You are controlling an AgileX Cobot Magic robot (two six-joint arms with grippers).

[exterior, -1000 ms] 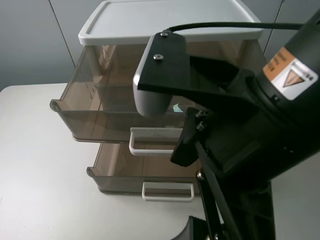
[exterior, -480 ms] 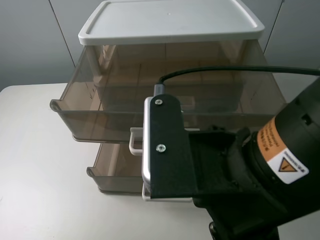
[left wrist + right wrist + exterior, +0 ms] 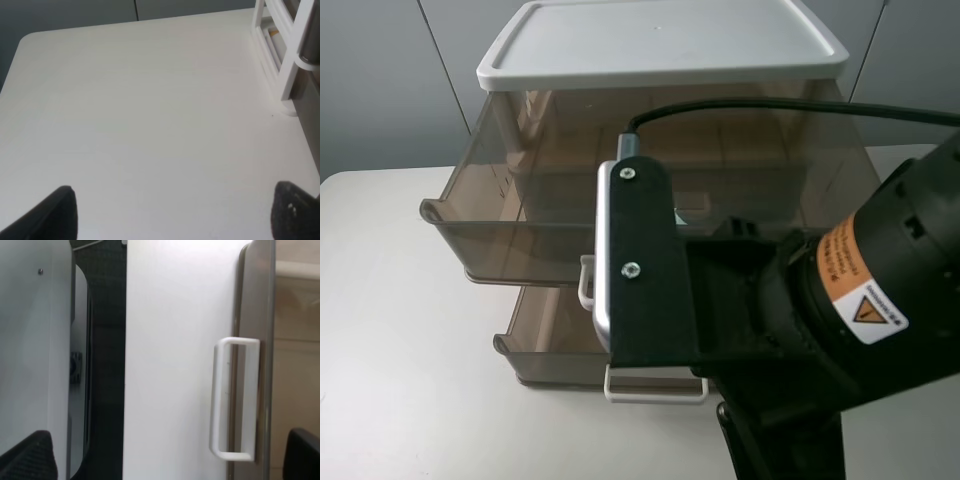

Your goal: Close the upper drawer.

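Observation:
The upper drawer (image 3: 520,215) is smoky-brown translucent plastic and stands pulled out of the white-topped drawer unit (image 3: 660,45). My right arm (image 3: 800,320) hangs in front of it and hides most of its white loop handle (image 3: 585,280). In the right wrist view the handle (image 3: 235,400) sits on the drawer's front rim (image 3: 256,330), between my two fingertips and apart from them. My right gripper (image 3: 165,455) is open and empty. My left gripper (image 3: 180,215) is open and empty over bare table, to the left of the unit.
A lower drawer (image 3: 550,350) is also partly out, with its small white handle (image 3: 655,395) under my right arm. The white frame of the unit (image 3: 285,60) shows in the left wrist view. The white table (image 3: 400,380) spreads left of the unit.
My right arm has swung down in front of the drawers and now covers the upper drawer's handle. The drawers have not moved.

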